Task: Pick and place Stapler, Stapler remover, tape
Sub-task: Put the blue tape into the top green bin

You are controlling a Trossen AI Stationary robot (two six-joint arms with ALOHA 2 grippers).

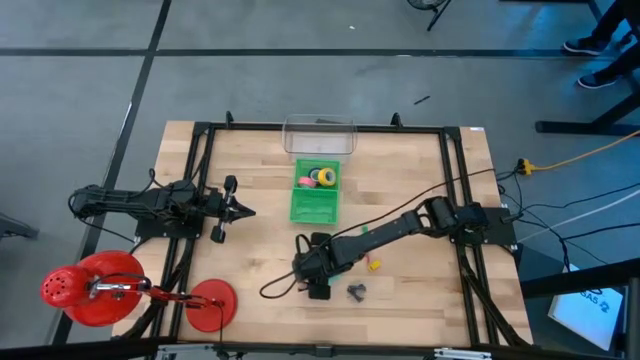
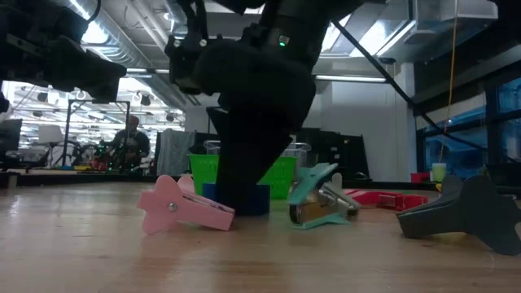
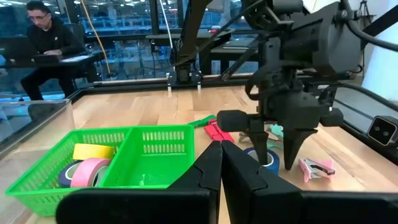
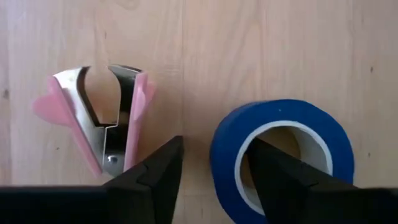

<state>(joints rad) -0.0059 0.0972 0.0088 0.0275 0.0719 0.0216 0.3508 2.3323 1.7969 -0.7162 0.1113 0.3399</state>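
My right gripper (image 4: 214, 180) is open and points down at the table's near middle (image 1: 316, 272). It straddles the wall of a blue tape roll (image 4: 280, 127) that lies flat on the wood: one finger (image 4: 277, 177) is in the hollow, the other (image 4: 158, 177) is outside. A pink staple remover (image 4: 93, 124) lies beside it. A teal remover (image 2: 319, 197), a dark grey remover (image 2: 460, 213) and a red stapler (image 3: 216, 132) lie nearby. Yellow tape (image 3: 93, 151) and pink tape (image 3: 90, 172) sit in the green basket (image 1: 314, 205). My left gripper (image 3: 221, 171) waits shut at the left (image 1: 240, 210). My right gripper comes from above, fingers pointing down, one finger inside the blue roll's hollow (image 4: 292, 140) and one outside its wall (image 4: 224, 155). A gap shows between the outer finger and the wall. Whether the inner finger touches the roll I cannot tell.
A clear box (image 1: 320, 135) stands at the far edge behind the basket. The basket's near compartment (image 1: 314, 207) holds no tape. A black frame (image 1: 200, 180) borders the table. A red lamp stands on the table near the near left corner. A person (image 3: 43, 37) sits beyond the table.
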